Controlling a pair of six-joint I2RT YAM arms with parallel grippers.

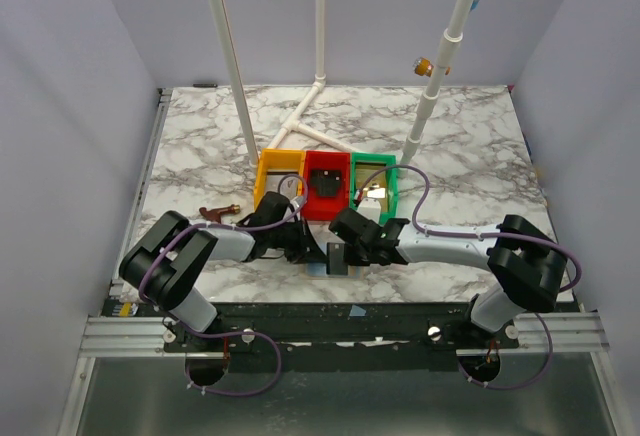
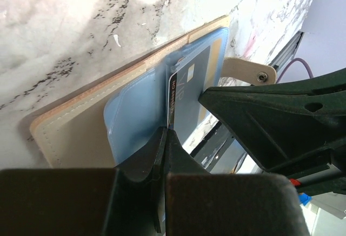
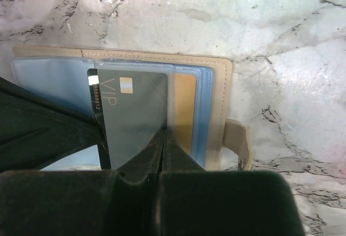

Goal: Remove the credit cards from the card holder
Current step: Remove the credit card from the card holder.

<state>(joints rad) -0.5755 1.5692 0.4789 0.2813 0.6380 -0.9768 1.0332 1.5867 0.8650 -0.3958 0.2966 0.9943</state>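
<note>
The card holder (image 3: 219, 100) lies open on the marble, tan outside with pale blue sleeves; in the top view only a blue sliver (image 1: 318, 268) shows under the arms. A dark grey credit card (image 3: 135, 117) marked VIP sticks partly out of a sleeve. My left gripper (image 2: 166, 132) is shut on that card's (image 2: 186, 95) edge. A gold card (image 3: 184, 106) stays inside a sleeve. My right gripper (image 3: 166, 133) is shut, its tips against the sleeve edge beside the dark card. Both grippers (image 1: 315, 249) (image 1: 347, 249) meet near the table's front edge.
Behind the arms stand a yellow tray (image 1: 265, 181), a red tray (image 1: 308, 188) holding a chunky black object (image 1: 325, 185), and a green tray (image 1: 394, 188) holding a shiny gold-tan card (image 1: 375, 193). A small brown item (image 1: 215, 214) lies at the left. White pipes (image 1: 320, 121) rise behind.
</note>
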